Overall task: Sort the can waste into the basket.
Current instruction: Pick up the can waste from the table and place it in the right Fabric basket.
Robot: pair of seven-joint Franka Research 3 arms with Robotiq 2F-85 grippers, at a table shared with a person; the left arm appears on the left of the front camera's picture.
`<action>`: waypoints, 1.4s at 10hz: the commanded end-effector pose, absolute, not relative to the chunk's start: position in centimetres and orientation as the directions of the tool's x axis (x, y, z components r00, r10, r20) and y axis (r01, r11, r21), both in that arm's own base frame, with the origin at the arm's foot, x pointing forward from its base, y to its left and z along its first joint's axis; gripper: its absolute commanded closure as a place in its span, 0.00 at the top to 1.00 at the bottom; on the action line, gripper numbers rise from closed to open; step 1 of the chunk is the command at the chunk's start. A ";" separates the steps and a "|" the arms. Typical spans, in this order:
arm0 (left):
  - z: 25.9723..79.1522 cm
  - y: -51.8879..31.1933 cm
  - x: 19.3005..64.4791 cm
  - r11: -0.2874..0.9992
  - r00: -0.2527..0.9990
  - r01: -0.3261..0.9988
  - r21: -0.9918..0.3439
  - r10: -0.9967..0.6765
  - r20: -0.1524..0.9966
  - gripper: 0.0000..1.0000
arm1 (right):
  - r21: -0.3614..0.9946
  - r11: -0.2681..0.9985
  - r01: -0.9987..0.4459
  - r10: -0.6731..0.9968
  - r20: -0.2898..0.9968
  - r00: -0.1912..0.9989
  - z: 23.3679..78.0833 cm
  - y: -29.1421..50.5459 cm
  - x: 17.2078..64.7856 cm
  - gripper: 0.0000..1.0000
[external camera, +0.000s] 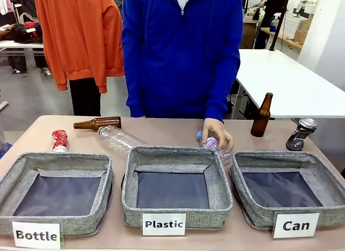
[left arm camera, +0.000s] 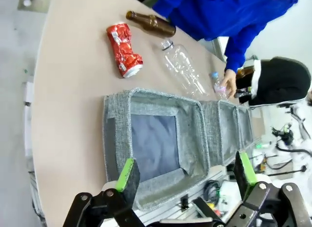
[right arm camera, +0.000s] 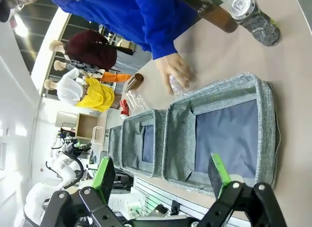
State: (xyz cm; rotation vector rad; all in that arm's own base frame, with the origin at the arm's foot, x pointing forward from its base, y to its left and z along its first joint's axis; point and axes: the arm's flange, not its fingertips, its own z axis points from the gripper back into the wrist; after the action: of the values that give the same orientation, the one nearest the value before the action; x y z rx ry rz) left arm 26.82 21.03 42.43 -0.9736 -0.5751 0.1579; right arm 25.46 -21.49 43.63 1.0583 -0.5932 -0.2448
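Left gripper (left arm camera: 186,171) and right gripper (right arm camera: 162,172) with jaws apart; red can (external camera: 59,140) and dark can (external camera: 301,133) sit on table (external camera: 161,130), outside the basket (external camera: 280,157).

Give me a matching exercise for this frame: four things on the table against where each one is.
Things:
1 red can
2 dark can
3 hand
4 big clear bottle

Places:
a behind the Can basket
b on a small bottle
c behind the Bottle bin, left half
d lying, base by the Plastic bin

Pairs: 1-c, 2-a, 3-b, 4-d
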 end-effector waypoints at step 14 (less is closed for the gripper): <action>47.3 3.4 46.4 0.934 0.906 0.311 -0.174 -0.236 0.353 1.00 | 0.867 0.483 -0.119 -0.458 0.367 0.810 43.7 -21.7 25.7 1.00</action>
State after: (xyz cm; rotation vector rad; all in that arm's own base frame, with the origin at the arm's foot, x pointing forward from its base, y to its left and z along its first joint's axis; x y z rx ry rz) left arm 44.41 2.48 47.93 -0.2477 -0.3430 -0.2662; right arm 25.35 -21.38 43.52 1.0489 -0.5879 -0.2449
